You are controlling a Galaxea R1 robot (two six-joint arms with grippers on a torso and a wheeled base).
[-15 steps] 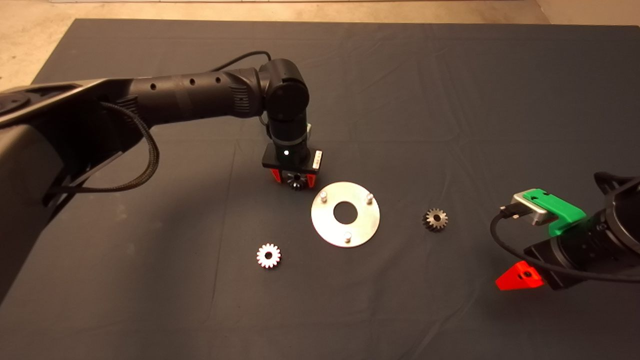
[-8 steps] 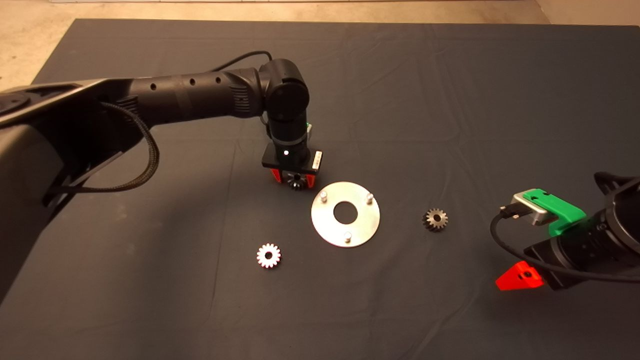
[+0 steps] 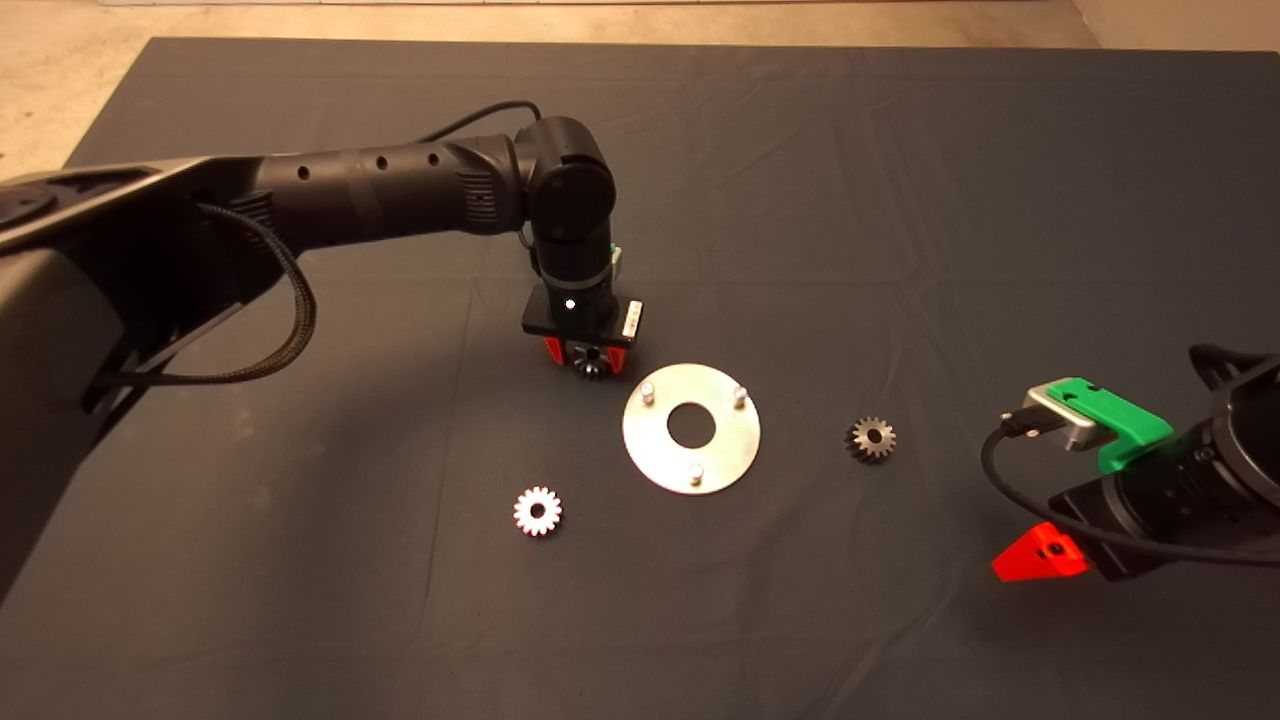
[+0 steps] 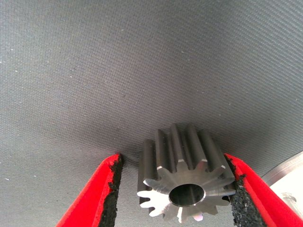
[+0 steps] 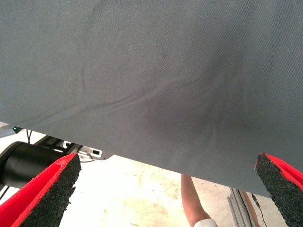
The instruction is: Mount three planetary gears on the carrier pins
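Between left tool's (image 4: 173, 196) pads: gear (image 4: 182, 177).

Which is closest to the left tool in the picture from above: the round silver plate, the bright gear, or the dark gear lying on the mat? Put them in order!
Measured from the left tool:
1. Round silver plate, just beside it, toward the right arm's side.
2. Bright gear, alone on the mat, nearer the camera.
3. Dark gear, beyond the plate, toward the waiting right tool.
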